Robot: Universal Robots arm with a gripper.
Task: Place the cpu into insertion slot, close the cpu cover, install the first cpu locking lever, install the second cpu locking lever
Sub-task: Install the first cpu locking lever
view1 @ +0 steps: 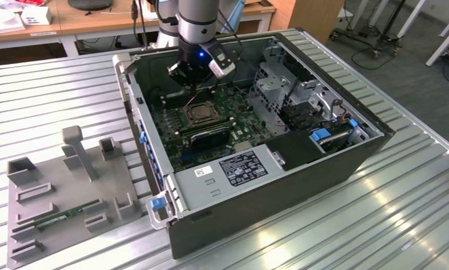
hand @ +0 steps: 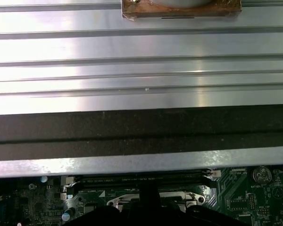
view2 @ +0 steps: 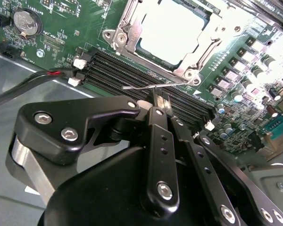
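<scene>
The cpu (view2: 167, 28) lies flat in the insertion slot (view1: 202, 114), its pale metal face showing. The silvery cpu cover (view2: 205, 40) is down around it as a frame. A thin silver locking lever (view2: 146, 86) sticks out free along the socket's near edge, above the black memory slots. In the second wrist view my gripper (view2: 160, 100) has its two black fingers pressed together, and their tips are right at the lever's rod. In the exterior view the gripper (view1: 193, 84) hangs inside the open computer case, just behind the socket.
Long black memory slots (view2: 132, 70) run beside the socket. Black and red cables (view2: 33, 82) and a coin battery (view2: 26, 21) lie close by. A metal drive cage (view1: 284, 90) rises on the exterior view's right. A grey fixture plate (view1: 67, 191) holds a green memory stick (view1: 63, 216).
</scene>
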